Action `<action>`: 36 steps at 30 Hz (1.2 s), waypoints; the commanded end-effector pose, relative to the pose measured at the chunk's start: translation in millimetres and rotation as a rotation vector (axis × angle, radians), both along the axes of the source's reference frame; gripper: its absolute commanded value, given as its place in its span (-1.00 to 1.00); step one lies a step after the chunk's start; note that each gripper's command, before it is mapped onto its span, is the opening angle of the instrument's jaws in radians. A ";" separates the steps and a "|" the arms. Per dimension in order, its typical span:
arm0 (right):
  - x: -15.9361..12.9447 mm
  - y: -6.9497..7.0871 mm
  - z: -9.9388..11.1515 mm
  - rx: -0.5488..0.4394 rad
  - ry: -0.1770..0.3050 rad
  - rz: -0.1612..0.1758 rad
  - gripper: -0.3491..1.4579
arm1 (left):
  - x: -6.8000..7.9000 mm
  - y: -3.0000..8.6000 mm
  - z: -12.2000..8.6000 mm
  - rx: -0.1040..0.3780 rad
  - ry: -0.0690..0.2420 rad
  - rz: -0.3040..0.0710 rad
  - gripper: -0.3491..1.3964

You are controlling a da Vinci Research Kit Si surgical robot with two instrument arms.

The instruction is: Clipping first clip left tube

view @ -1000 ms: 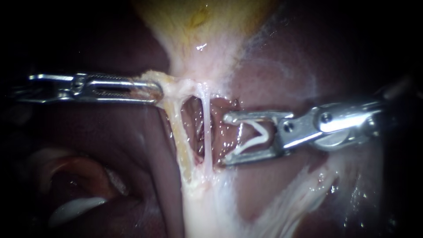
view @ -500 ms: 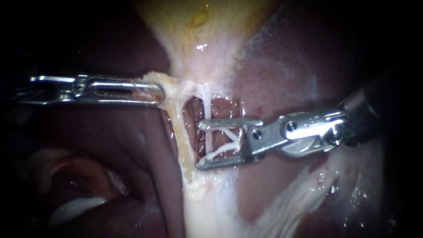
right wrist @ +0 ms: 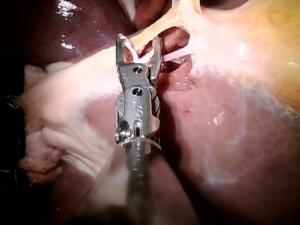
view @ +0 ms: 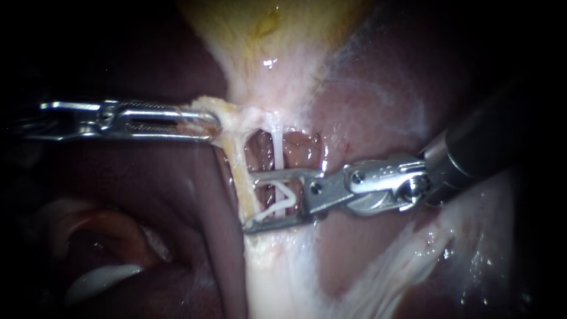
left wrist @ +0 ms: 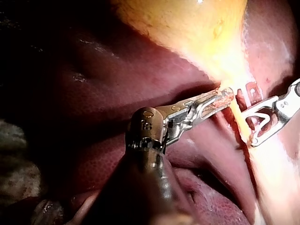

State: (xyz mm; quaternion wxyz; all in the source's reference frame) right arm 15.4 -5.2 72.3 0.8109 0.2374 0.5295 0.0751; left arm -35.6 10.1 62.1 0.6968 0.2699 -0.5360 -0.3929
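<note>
So, progress: the clip [view: 283, 205] is not yet on the left tube [view: 236, 159]. It sits open, a white V, loaded in the right instrument [view: 249, 202], and no clip shows on either tube.
Done: the two tubes are bared and stand apart with a window between them, and the clip-carrying instrument is at them, its shaft coming in from the right.
Left to do: by the look of it, the jaws must be settled around the left tube alone and squeezed to close the clip, then opened and drawn off.
Right instrument: the jaws are apart with a clear gap between them, and grip nothing but the clip they carry. Their tips reach the left tube low on its length and overlap it in the endoscope view.
Doubt: the thin right tube [view: 276, 145] also crosses that gap, and whether it lies inside the jaws or behind them cannot be told. The right wrist view shows a pale strand between the tips, but not which tube it is.
Left instrument [view: 204, 123]: the jaws are clamped on pale tissue [view: 227, 112] at the neck of the gallbladder [view: 260, 35], just beside the top of the left tube.
Left tube: this is the thicker, yellowish strand left of the thin one, running taut from the held tissue down to the white tissue below.
Risk: closing here might catch both tubes.
</note>
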 end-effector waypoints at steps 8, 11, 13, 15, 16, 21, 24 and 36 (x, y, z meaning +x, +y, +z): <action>1.5 -0.9 0.8 0.028 0.010 -0.019 -0.11 | 0.0 0.0 0.0 0.000 0.000 0.000 -1.00; 1.9 -1.2 1.0 0.041 0.011 -0.029 -0.11 | 0.0 0.0 0.0 0.000 0.000 0.000 -1.00; 2.2 -1.4 1.2 0.044 0.015 -0.037 -0.11 | 0.0 0.0 0.0 0.000 0.000 0.000 -1.00; 2.4 -1.6 1.3 0.053 0.016 -0.040 -0.11 | 0.0 0.0 0.0 0.000 0.000 0.000 -1.00; 2.6 -1.7 1.4 0.052 0.017 -0.043 -0.11 | -0.1 0.0 0.0 0.000 0.000 0.000 -1.00; 3.4 -2.0 1.7 0.064 0.018 -0.042 -0.11 | -0.1 0.0 0.0 0.000 0.000 0.000 -1.00; 3.8 -2.2 2.0 0.062 0.018 -0.043 -0.11 | -0.1 0.0 0.0 0.000 0.000 0.000 -1.00; 4.3 -2.5 2.4 0.112 0.009 -0.040 -0.16 | -0.1 0.0 0.0 0.000 0.000 0.000 -1.00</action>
